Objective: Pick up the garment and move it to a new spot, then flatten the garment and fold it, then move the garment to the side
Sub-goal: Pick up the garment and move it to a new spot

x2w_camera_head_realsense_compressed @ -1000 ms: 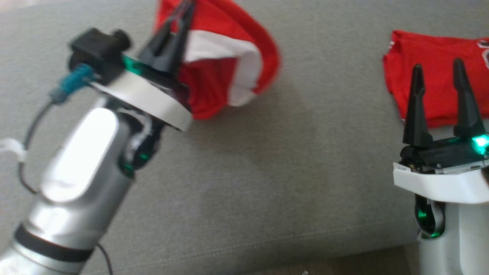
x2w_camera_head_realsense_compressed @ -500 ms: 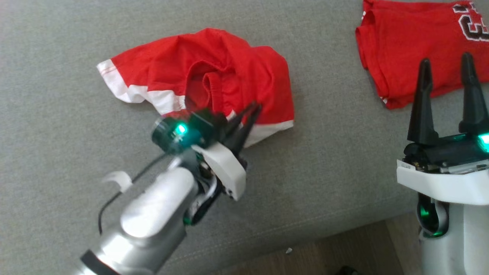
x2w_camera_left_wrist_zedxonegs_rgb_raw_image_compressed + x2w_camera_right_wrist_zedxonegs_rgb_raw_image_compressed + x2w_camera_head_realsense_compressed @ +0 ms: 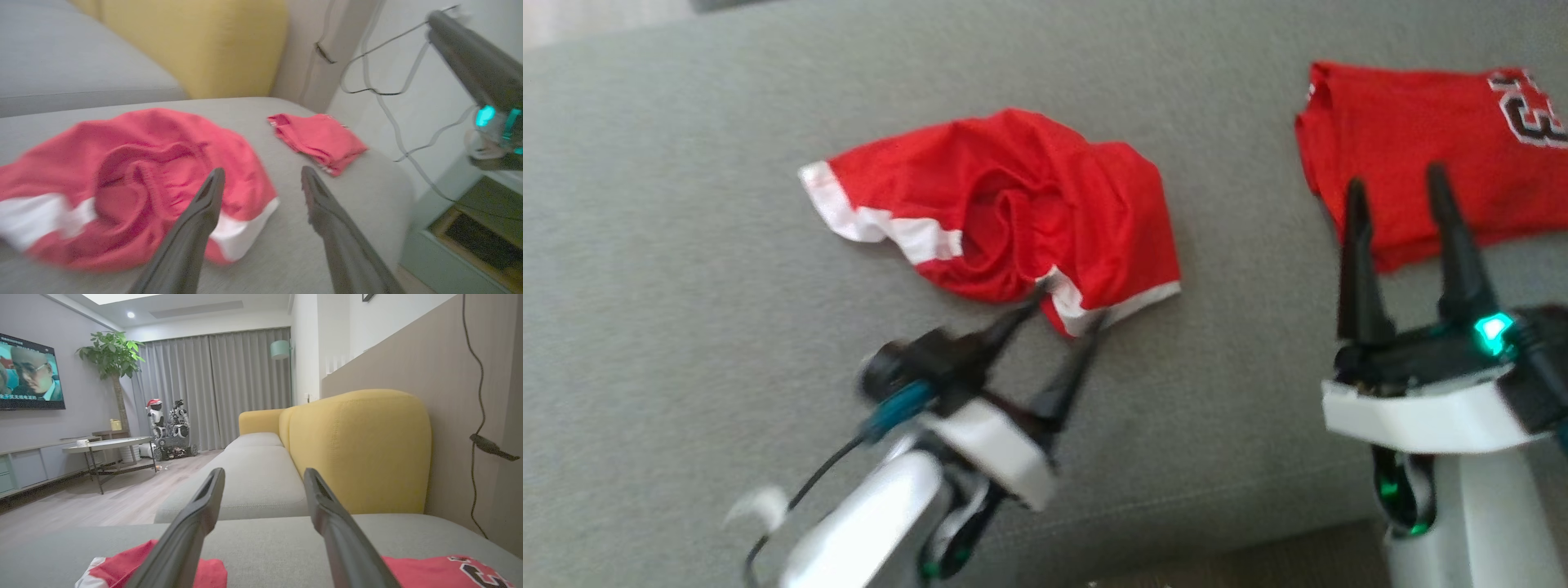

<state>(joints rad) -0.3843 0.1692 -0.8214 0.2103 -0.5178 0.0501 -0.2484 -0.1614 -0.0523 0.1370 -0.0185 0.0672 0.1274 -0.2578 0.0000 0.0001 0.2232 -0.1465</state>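
Found garment (image 3: 1013, 212) crumpled mid-seat on grey sofa cushion (image 3: 686, 327), well apart from folded jersey (image 3: 1405, 147) at right. Noted left gripper (image 3: 1067, 309) spread wide and empty, tips just at its near edge. Judged this a release at the new spot, ahead of flattening. Noted right gripper (image 3: 1396, 175) likewise wide, holding nothing, parked before the jersey, presumably waiting. Checked against half a second earlier: left fingers then pinched together at that same edge. A second earlier: garment hoisted, bunched, off the cushion.

The grey seat (image 3: 686, 245) bears two things. Crumpled red shorts (image 3: 1013, 212) lie mid-seat. A folded jersey (image 3: 1413, 139) lies at two o'clock.
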